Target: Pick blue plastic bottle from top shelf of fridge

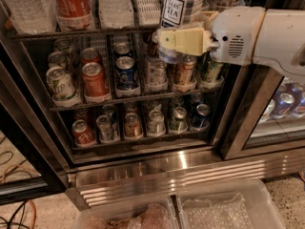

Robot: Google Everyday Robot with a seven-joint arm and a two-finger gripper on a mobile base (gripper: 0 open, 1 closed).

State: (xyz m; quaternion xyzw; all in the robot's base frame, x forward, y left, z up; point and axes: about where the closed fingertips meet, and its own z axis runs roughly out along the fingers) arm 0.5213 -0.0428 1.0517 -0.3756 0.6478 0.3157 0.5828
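Cream plastic fingers (pixel 183 41), mine, are closed on the blue plastic bottle (pixel 183 4). One flat finger lies across the front of its lower body, and the other is hidden behind it. My gripper (pixel 164 39) sits at the upper middle of the view, reaching leftward from my white arm (pixel 267 35). The arm comes in from the right edge and crosses in front of the black door post of the fridge (pixel 240 118). The bottle stands upright, its white panel lettered "TEA" facing out, its top cut off by the upper edge of the view. Its pale base shows below my finger, in front of and lower than the front rail of the top shelf (pixel 86 32), overlapping the can rack (pixel 126 73) beneath. Just left of the bottle is a white slotted lane tray (pixel 147 4). Further left are a red Coca-Cola bottle (pixel 71 4) and a clear water bottle (pixel 24 6), both well apart from my grip. On the right, the door post stands close behind my wrist, with more cans (pixel 286 104) beyond it. Below, a second rack of cans (pixel 133 123) sits above the ribbed steel base (pixel 167 168), and clear plastic bins (pixel 224 206) lie on the floor in front.
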